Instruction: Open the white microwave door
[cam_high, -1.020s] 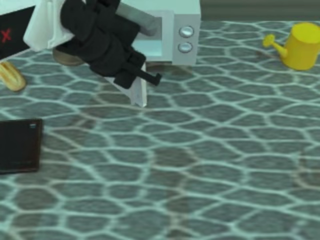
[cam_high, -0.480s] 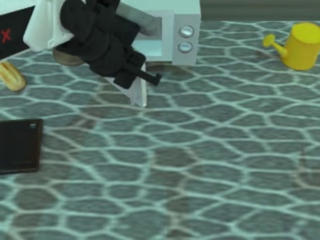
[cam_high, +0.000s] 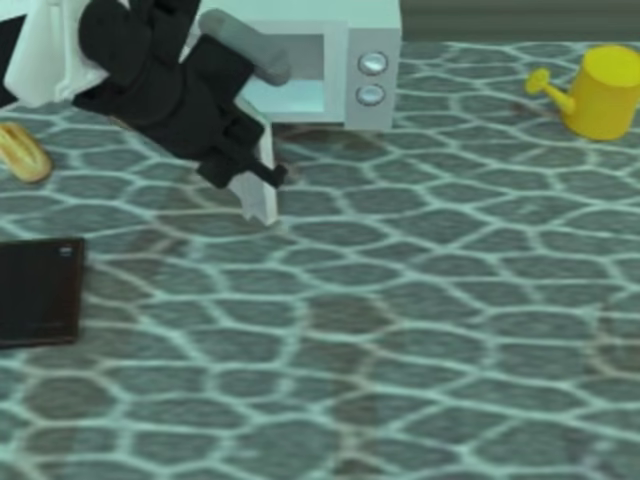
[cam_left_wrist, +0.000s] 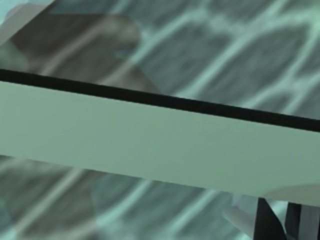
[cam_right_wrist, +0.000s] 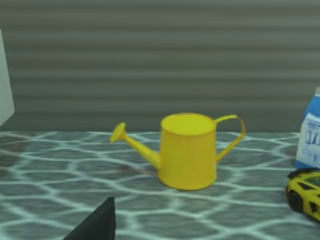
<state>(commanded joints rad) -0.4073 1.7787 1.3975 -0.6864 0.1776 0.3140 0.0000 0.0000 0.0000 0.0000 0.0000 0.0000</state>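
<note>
In the top view's upper left, the boxy white microwave (cam_high: 340, 70) shows its pale interior, its flat white door (cam_high: 262, 180) swung well outward with the left gripper (cam_high: 255, 170) at its edge, finger state indiscernible, so little opening seems left.

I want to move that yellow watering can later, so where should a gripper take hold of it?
Grip the yellow watering can by its thin loop handle, coming from the side opposite the spout. It stands upright, the handle arches clear of the body, and the body looks wide for two fingers.
</note>
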